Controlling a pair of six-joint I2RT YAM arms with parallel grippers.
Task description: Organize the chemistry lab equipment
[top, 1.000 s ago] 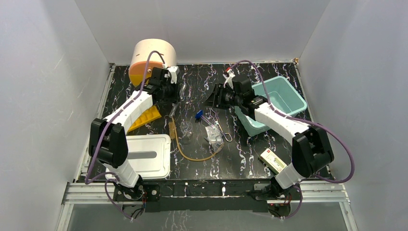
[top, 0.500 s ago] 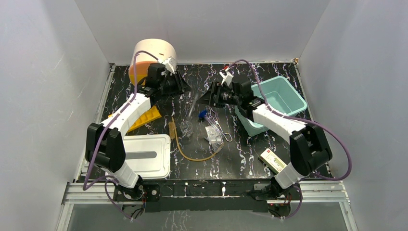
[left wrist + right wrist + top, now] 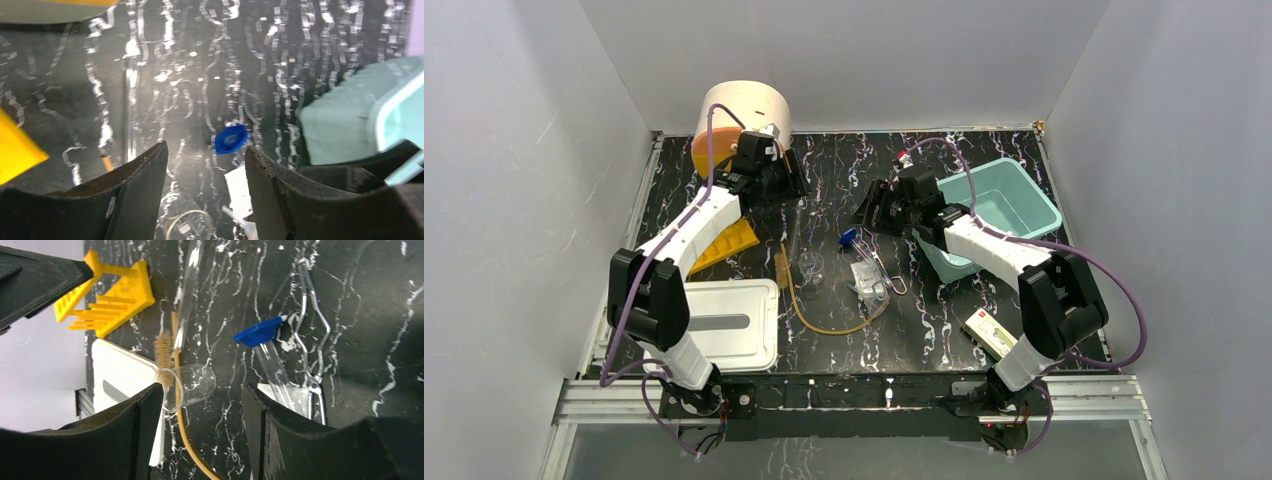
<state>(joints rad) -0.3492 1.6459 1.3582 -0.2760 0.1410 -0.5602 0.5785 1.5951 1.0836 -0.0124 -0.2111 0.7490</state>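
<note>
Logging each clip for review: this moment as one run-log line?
left fingers open, empty | right fingers open, empty | blue-tipped piece on table | amber hose on table

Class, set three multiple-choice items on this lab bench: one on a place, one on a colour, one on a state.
1. The teal bin stands: A far right; B near left; C centre.
2. The holed rack is: A blue; B yellow; C white.
3. The right gripper is: A shut on something; B out of view; C open, empty.
Key: A, the top view shows it at the far right; B, its plastic is plainly yellow; C, its jaws stand apart with nothing between.
</note>
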